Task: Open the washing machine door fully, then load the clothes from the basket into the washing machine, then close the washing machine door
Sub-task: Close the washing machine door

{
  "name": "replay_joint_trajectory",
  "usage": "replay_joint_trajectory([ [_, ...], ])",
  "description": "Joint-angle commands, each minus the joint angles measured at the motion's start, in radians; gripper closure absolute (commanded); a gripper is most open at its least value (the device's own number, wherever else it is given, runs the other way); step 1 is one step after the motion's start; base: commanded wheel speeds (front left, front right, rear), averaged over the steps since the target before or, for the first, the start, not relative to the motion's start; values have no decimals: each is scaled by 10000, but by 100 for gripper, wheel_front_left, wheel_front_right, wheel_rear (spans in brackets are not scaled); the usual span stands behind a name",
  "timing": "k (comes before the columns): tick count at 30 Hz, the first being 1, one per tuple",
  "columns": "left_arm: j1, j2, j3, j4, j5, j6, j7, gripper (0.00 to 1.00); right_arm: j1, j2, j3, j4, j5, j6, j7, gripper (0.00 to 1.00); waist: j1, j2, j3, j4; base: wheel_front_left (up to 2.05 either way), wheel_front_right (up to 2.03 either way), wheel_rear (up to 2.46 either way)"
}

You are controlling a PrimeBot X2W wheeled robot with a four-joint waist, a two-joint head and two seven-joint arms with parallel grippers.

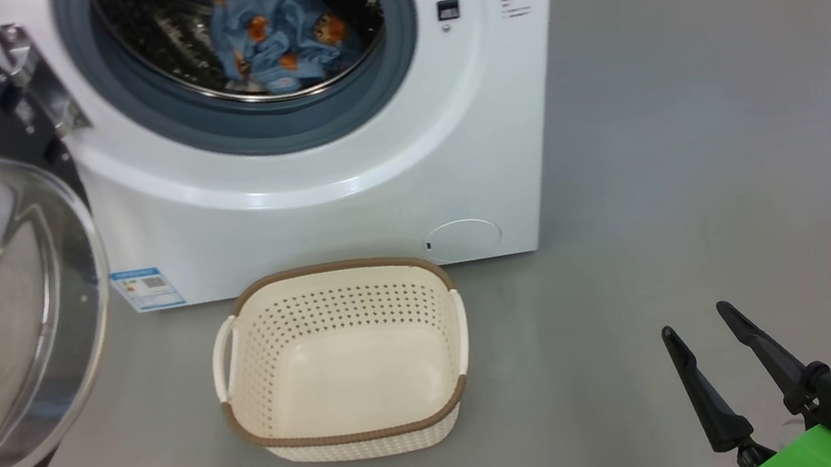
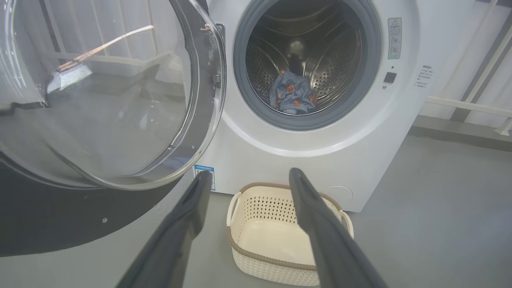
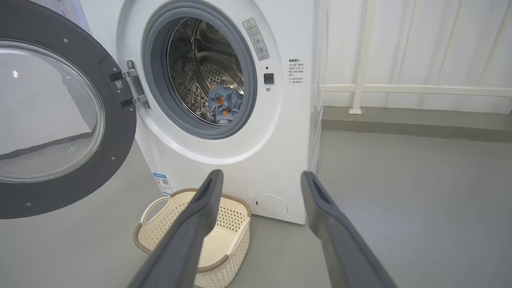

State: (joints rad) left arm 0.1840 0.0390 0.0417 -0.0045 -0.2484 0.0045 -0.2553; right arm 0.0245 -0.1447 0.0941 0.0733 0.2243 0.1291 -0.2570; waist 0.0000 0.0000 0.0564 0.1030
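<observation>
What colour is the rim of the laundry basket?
Brown, on the cream basket; clearest in the head view.

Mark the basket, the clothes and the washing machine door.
basket (image 1: 346, 376), head view, bare inner floor.
clothes (image 1: 279, 35), head view, middle of the blue fabric.
washing machine door (image 3: 120, 132), right wrist view, black rim, that view's right side.

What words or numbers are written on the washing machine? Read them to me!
Nothing can be read letter for letter.
Blue label sticker, low on the washing machine front: too small.
Grey warning sticker, high on the front: a triangle sign, words blurred.
Small printed lines on the front's right side: too small.
</observation>
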Motion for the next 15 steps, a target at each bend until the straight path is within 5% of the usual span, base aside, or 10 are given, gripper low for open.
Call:
replay_joint_trajectory([
  [1, -319, 112, 355, -302, 156, 58, -65, 0, -292, -138, 294, -214, -77, 16, -48, 0, 0, 0, -30, 326, 0, 0, 0],
  [15, -288, 112, 392, -338, 191, 182, -65, 0, -455, -346, 469, -69, -106, 16, -48, 0, 0, 0, -104, 1920, 0, 0, 0],
])
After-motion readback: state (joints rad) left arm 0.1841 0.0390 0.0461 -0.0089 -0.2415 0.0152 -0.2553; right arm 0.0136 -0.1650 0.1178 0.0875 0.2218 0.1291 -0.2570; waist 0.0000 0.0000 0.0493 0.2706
